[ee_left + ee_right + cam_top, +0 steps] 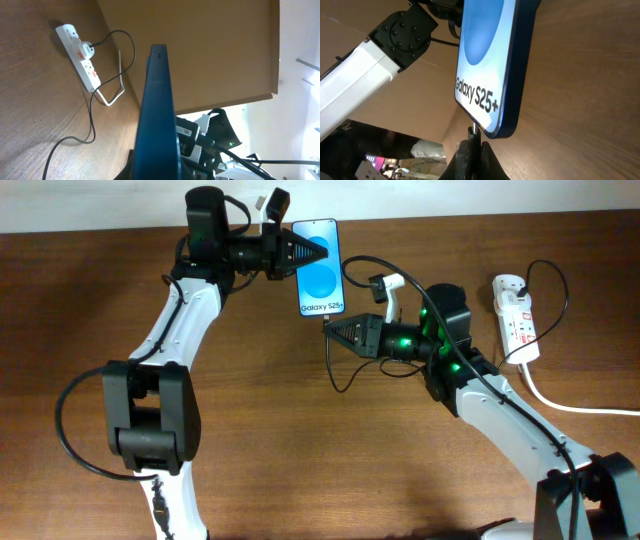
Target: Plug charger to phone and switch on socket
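Note:
The phone (320, 268) is held up over the table's far middle with its blue screen lit and "Galaxy S25+" at its near end. My left gripper (312, 252) is shut on the phone's far half; the left wrist view shows the phone's edge (157, 115) between the jaws. My right gripper (330, 330) is shut on the charger plug (473, 137), whose metal tip touches the phone's bottom edge (490, 127). The thin black charger cable (335, 370) loops below it. The white socket strip (517, 315) lies at the right, with a plug in it.
The socket's thick white cord (570, 405) runs off to the right edge. The strip and black cable also show in the left wrist view (82, 55). The table's far edge runs just behind the phone.

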Robot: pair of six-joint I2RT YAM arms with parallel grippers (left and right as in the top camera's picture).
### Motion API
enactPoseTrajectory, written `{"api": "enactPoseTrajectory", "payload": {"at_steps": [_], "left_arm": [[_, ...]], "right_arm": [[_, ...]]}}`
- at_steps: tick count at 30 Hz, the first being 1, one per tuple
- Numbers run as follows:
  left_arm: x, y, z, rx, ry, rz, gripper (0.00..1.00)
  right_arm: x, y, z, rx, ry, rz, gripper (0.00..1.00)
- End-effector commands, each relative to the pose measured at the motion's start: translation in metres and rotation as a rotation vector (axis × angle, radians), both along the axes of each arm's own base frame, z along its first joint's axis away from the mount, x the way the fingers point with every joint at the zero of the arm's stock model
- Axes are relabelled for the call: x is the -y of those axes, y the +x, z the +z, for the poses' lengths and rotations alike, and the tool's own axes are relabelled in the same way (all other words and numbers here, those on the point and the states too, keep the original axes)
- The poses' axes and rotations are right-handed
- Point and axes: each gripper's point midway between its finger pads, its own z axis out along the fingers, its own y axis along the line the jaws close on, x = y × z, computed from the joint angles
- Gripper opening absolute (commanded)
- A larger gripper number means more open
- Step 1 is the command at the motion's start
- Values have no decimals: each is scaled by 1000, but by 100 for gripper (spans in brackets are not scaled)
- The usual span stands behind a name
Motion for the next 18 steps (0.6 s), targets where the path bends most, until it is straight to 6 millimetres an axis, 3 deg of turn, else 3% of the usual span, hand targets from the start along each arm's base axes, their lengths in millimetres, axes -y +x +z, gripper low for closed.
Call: {"api": "enactPoseTrajectory", "payload": {"at_steps": [1, 9, 18], "left_arm": [[3, -21, 11, 13, -34, -117, 0], [3, -21, 9, -12, -32, -116, 0], [17, -29, 10, -6, -32, -149, 0]], "right_arm": [[18, 23, 7, 44, -8, -104, 4], [8, 17, 7, 46, -9, -79, 4], [-2, 11, 7, 47, -9, -53, 4]]}}
